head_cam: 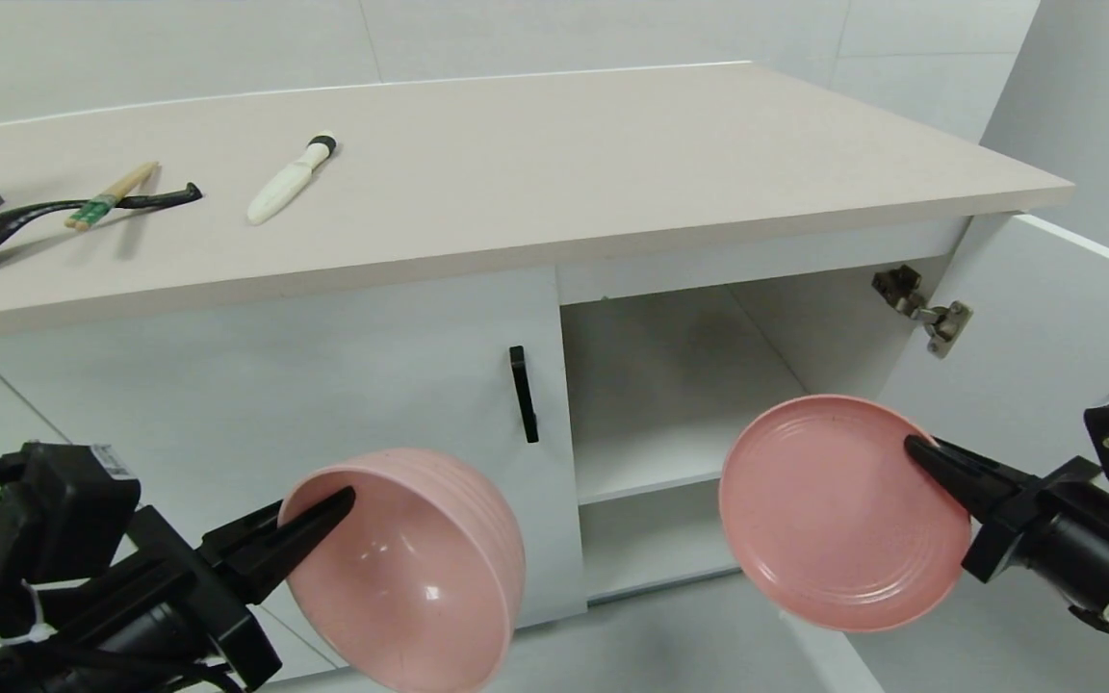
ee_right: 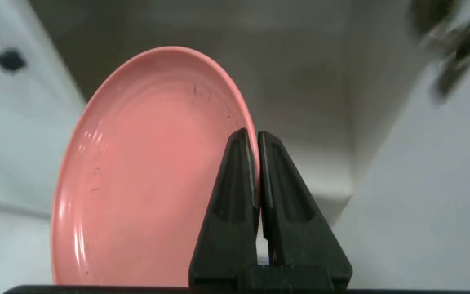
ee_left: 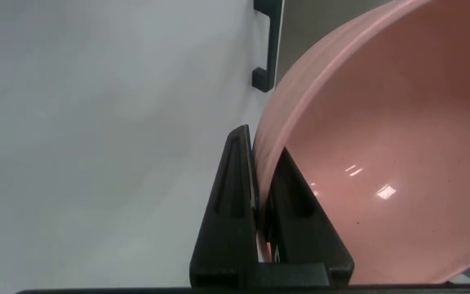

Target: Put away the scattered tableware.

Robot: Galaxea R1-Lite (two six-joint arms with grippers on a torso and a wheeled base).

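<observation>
My left gripper (head_cam: 338,502) is shut on the rim of a pink bowl (head_cam: 420,577), held low in front of the closed left cabinet door (head_cam: 256,404). In the left wrist view the bowl (ee_left: 382,163) has its rim pinched by the gripper (ee_left: 259,163). My right gripper (head_cam: 915,449) is shut on the edge of a pink plate (head_cam: 834,520), held on edge before the open cabinet compartment (head_cam: 670,385). The right wrist view has the plate (ee_right: 145,171) clamped in the gripper (ee_right: 257,147).
On the countertop (head_cam: 535,154) at the left lie a white-handled knife (head_cam: 290,179), a pair of chopsticks (head_cam: 112,195) and a black ladle (head_cam: 25,223). The right cabinet door (head_cam: 1055,327) stands open beside my right arm. A black handle (head_cam: 522,393) sits on the closed door.
</observation>
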